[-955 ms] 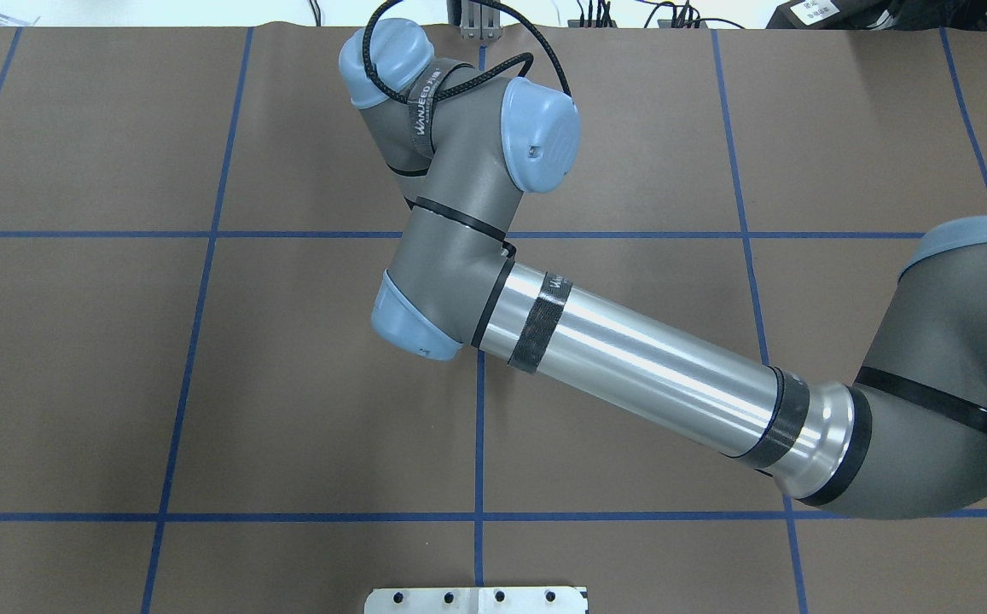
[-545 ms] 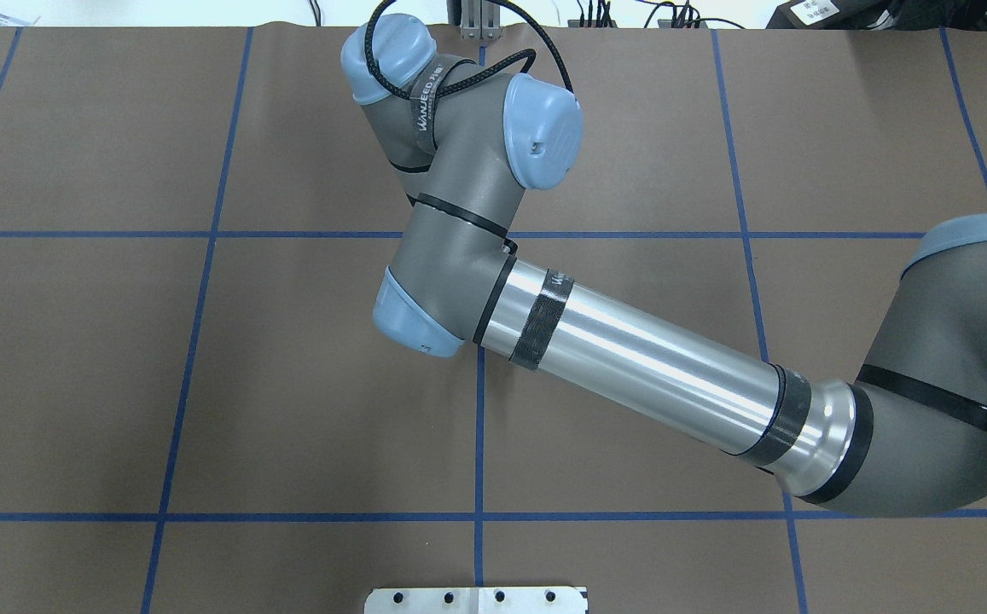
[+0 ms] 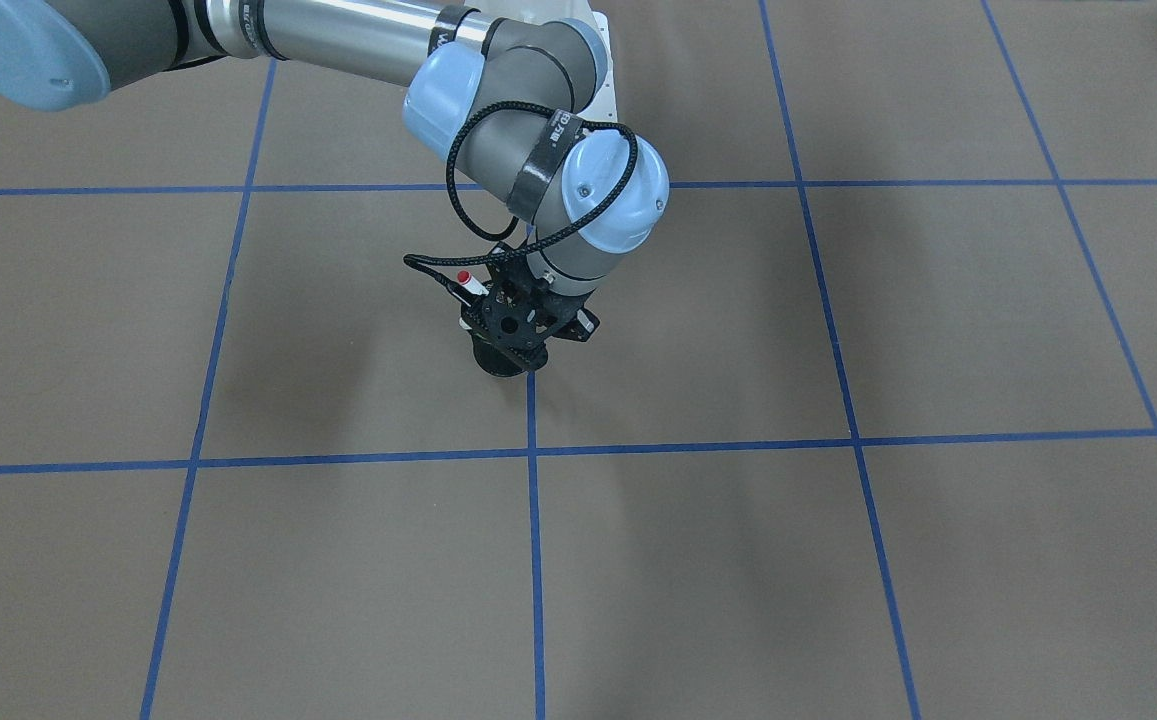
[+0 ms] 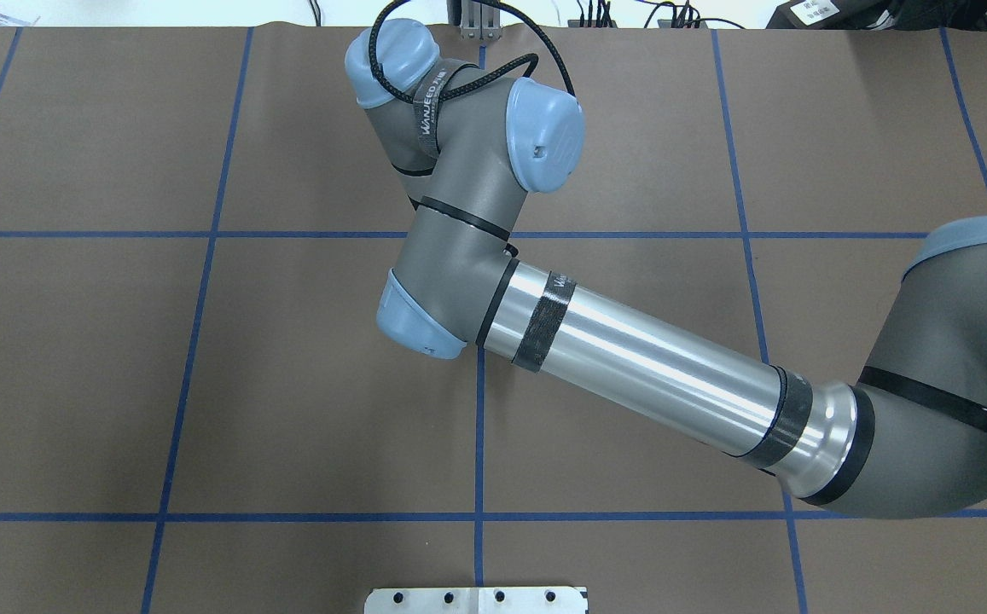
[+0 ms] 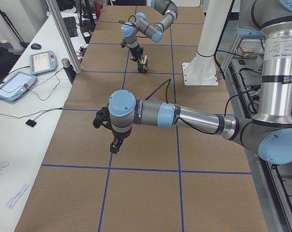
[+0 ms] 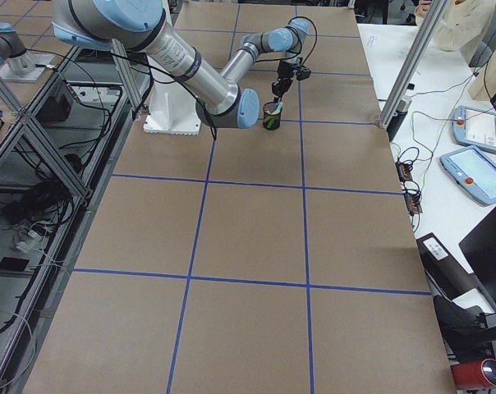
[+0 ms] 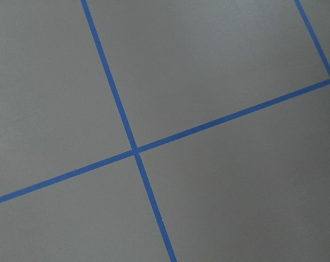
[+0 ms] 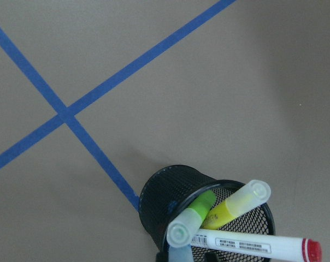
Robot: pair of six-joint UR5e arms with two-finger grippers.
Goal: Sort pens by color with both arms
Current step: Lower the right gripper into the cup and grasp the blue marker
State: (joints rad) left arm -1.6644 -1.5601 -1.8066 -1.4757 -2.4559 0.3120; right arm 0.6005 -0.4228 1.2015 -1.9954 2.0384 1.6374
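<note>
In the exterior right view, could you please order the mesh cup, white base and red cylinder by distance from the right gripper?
1. Black mesh cup, directly under the right gripper.
2. White base, on the robot's side.
3. Red cylinder, the view's bottom-right corner.

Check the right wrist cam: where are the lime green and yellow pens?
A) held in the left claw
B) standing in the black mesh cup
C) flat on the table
B: the right wrist view shows the lime green pen and the yellow pen leaning inside the black mesh cup, with their caps sticking up above its rim.
</note>
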